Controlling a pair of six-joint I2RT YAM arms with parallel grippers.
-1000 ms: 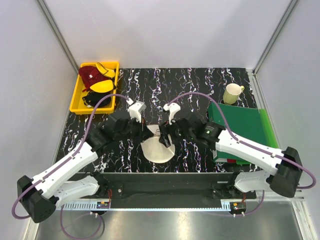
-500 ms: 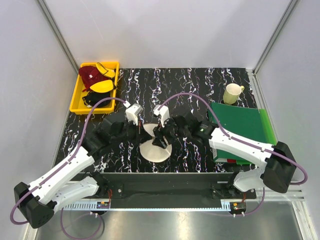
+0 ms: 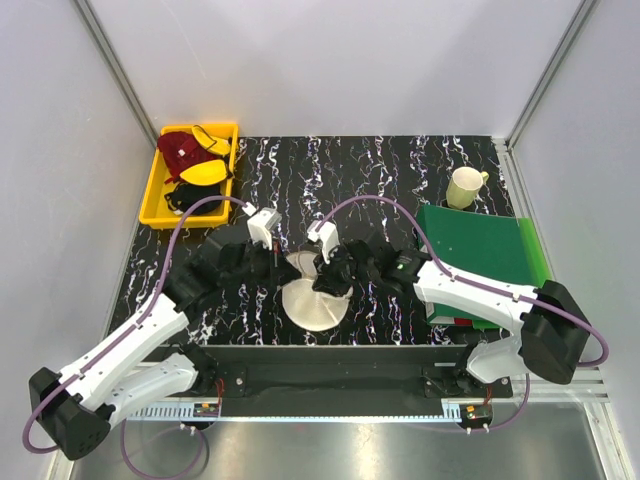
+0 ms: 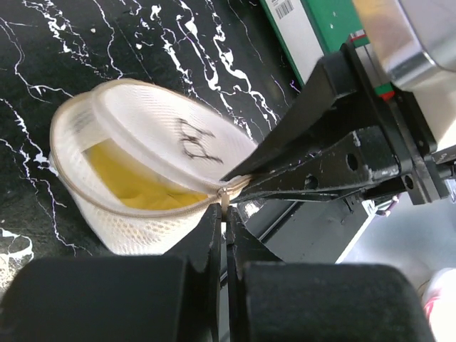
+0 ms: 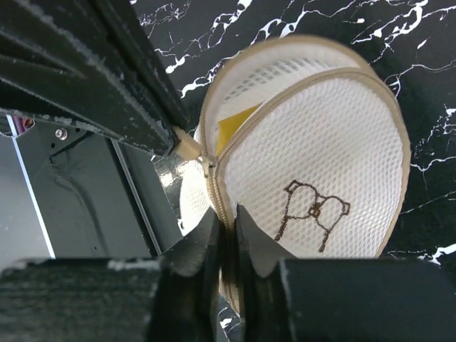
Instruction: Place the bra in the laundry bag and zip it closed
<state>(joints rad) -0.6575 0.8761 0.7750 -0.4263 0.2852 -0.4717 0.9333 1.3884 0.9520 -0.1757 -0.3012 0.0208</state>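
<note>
The cream mesh laundry bag [image 3: 312, 305] is held up at mid-table, partly unzipped, its lid with the dark bra drawing [image 5: 313, 210] tilted up. The mustard bra [image 4: 128, 182] shows inside through the gap, and as a sliver [image 5: 229, 130] in the right wrist view. My left gripper [image 4: 226, 217] is shut on the zipper pull [image 4: 226, 199] at the bag's edge. My right gripper [image 5: 228, 217] is shut on the bag's zipped seam just behind the slider [image 5: 206, 162]. From above, the left gripper [image 3: 283, 268] and the right gripper [image 3: 322, 283] meet over the bag's far rim.
A yellow tray [image 3: 160, 190] at the back left holds dark red and yellow-black garments. A pale mug [image 3: 464, 186] stands at the back right. A green folder box [image 3: 480, 250] lies to the right, under the right arm.
My right gripper has closed on the bag's zipper seam. The right gripper has shifted a little leftward; the left gripper stays shut on the pull.
</note>
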